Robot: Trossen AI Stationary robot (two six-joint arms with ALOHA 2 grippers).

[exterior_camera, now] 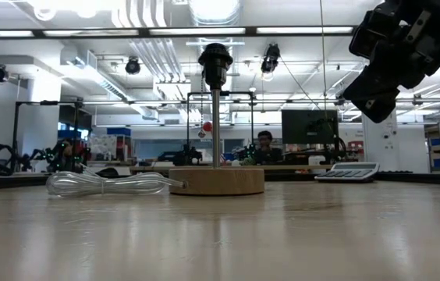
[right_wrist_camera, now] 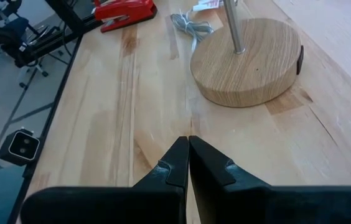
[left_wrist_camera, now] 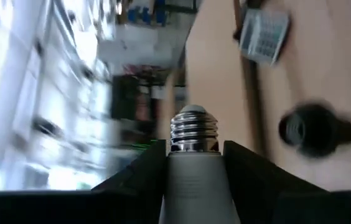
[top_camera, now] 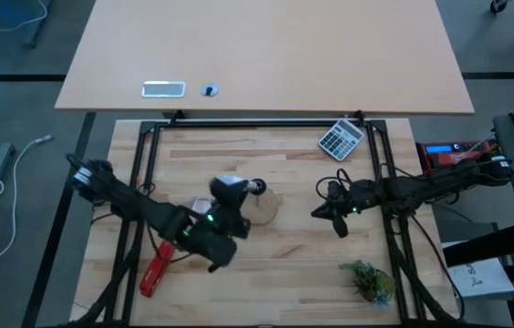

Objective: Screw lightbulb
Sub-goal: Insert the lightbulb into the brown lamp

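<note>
The lightbulb (left_wrist_camera: 195,177) is white with a silvery screw end (left_wrist_camera: 194,129). My left gripper (left_wrist_camera: 194,155) is shut on it, raised above the table just left of the lamp's black socket (top_camera: 255,187). The socket (exterior_camera: 214,62) tops a thin metal pole that stands on the round wooden disc (exterior_camera: 216,181). In the left wrist view the socket (left_wrist_camera: 312,127) is blurred, off to one side of the screw end and apart from it. My right gripper (right_wrist_camera: 188,146) hovers shut and holding nothing over the table, right of the disc (right_wrist_camera: 247,59). My left gripper pinches the bulb's white body (left_wrist_camera: 195,186) between its two fingers, one on each side. The screw end sticks out past the fingertips. The fingers come about level from the table's left, pointing toward the socket. The bulb is lifted clear of the table.
A calculator (top_camera: 341,138) lies at the far right and a red stapler (top_camera: 157,269) at the near left. A green sprig (top_camera: 371,281) sits near right. A clear coiled cord (exterior_camera: 103,183) lies left of the disc. A person (exterior_camera: 264,144) sits in the room beyond.
</note>
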